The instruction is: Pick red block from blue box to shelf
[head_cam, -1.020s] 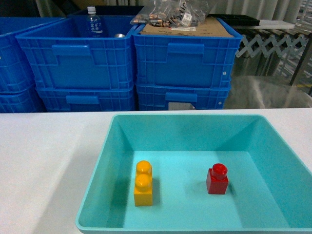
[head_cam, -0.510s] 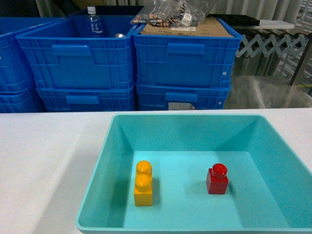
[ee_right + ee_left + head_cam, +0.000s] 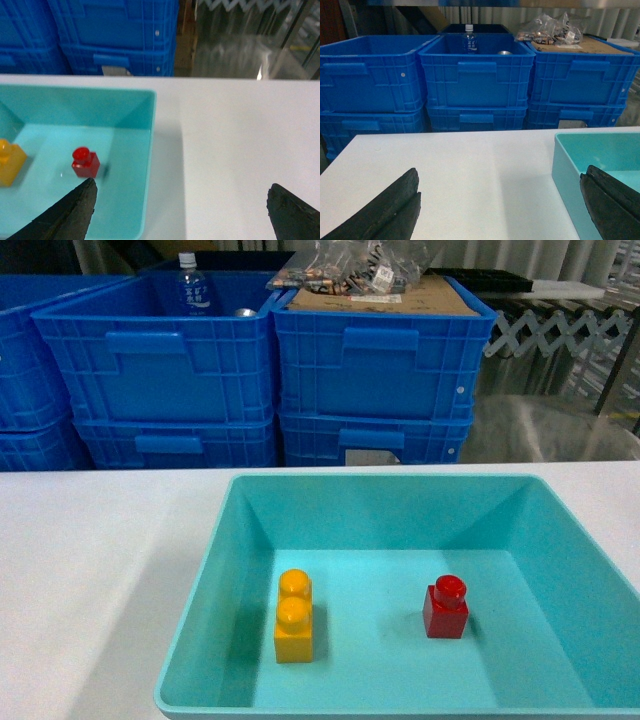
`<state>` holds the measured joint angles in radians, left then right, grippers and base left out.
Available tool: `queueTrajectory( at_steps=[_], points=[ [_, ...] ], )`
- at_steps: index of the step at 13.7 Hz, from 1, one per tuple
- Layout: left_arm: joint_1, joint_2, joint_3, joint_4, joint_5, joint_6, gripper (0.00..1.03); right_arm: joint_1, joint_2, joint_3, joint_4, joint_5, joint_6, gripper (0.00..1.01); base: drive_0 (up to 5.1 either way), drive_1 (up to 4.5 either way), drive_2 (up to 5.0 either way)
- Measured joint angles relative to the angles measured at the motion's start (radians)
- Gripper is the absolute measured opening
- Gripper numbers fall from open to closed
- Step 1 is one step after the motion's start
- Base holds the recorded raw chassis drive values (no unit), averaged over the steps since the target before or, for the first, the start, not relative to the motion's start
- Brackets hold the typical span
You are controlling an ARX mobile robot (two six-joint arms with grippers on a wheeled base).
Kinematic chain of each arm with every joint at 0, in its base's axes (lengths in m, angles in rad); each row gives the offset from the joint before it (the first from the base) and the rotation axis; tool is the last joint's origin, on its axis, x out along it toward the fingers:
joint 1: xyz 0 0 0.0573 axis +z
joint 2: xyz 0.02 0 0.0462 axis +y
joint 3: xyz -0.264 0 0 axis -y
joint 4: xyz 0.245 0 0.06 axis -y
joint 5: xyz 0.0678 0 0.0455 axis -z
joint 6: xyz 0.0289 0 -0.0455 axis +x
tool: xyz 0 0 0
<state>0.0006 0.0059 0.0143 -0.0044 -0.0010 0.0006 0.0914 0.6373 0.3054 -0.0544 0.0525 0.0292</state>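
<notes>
Approach step is judged in hand: right gripper [image 3: 180,212], jaws spread empty, must be lowered leftward onto red block [image 3: 85,162]

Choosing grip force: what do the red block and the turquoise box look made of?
Red block: apparently hard moulded plastic, glossy; a highlight sits on its stud and the edges are crisp. Box: likely plastic too, smooth with a soft sheen; seamless sloping walls and a rounded rim suggest moulding.
</notes>
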Motion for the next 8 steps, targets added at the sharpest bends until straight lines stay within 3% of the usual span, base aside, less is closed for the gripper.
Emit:
queueTrajectory(
  at_steps=[1,2,3,4,5,6,8],
  points=[
    [0.0,0.0,0.0,0.0,0.0,0.0,0.98,0.023,0.09,0.056,-0.005,0.001,0.011,0.98,0.0,0.0,0.0],
    [0.0,0.0,0.0,0.001,0.0,0.0,0.98,0.075,0.226,0.206,-0.045,-0.004,0.056,0.98,0.0,0.0,0.0],
    [0.0,0.0,0.0,0.0,0.0,0.0,0.98,0.15,0.388,0.41,-0.136,-0.019,0.124,0.98,0.0,0.0,0.0],
    [0.0,0.0,0.0,0.001,0.0,0.0,0.98,0.21,0.496,0.538,-0.22,-0.046,0.187,0.98,0.0,0.0,0.0],
    [0.0,0.0,0.0,0.001,0.0,0.0,0.98,0.266,0.615,0.649,-0.262,-0.04,0.245,0.98,0.0,0.0,0.0],
    [0.0,0.0,0.0,0.001,0.0,0.0,0.98,0.313,0.729,0.703,-0.223,0.005,0.271,0.98,0.0,0.0,0.0],
    [0.0,0.0,0.0,0.001,0.0,0.0,0.98,0.361,0.87,0.698,-0.157,0.064,0.27,0.98,0.0,0.0,0.0]
  ],
)
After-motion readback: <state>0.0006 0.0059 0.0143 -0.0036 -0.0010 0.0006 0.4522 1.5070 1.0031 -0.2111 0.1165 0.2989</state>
